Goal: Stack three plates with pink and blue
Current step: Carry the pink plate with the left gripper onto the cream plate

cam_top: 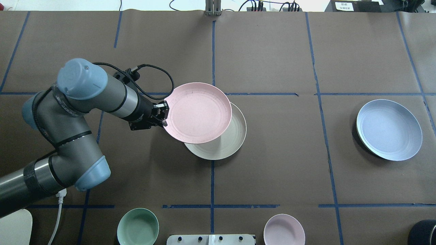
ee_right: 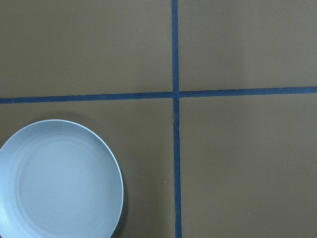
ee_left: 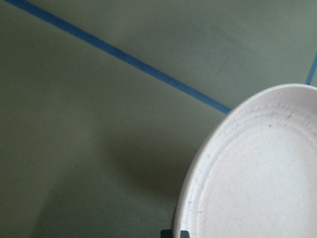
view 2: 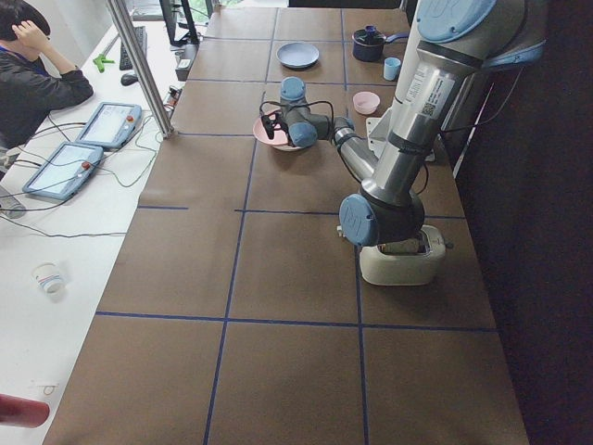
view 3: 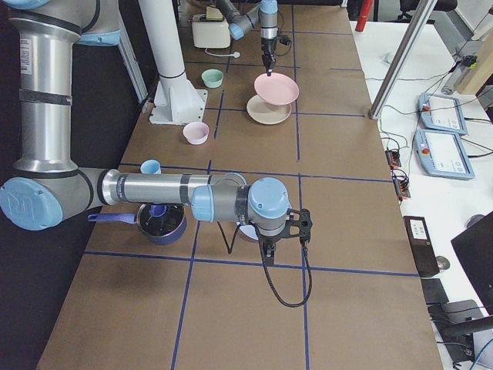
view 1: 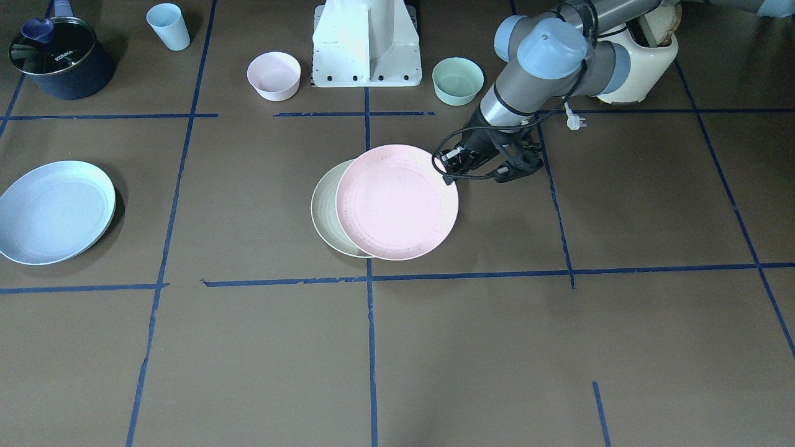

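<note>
My left gripper (cam_top: pixel 165 115) is shut on the near-left rim of the pale pink plate (cam_top: pixel 199 112) and holds it over the cream-white plate (cam_top: pixel 224 146), offset so the cream rim still shows. Both show in the front view: the gripper (view 1: pixel 448 174), the pink plate (view 1: pixel 397 202) and the cream plate (view 1: pixel 323 211). The left wrist view shows the pink plate's rim (ee_left: pixel 257 173) above the table. The light blue plate (cam_top: pixel 388 129) lies alone at the right, also in the right wrist view (ee_right: pixel 59 183). My right gripper (view 3: pixel 266 247) hangs above it; it is open.
A small pink bowl (cam_top: pixel 284 229) and a mint bowl (cam_top: pixel 138 226) stand by the robot base (view 1: pixel 366 43). A light blue cup (view 1: pixel 169 26) and a dark pot (view 1: pixel 59 59) stand at the robot's right corner. A cream appliance (view 1: pixel 640 62) stands behind the left arm.
</note>
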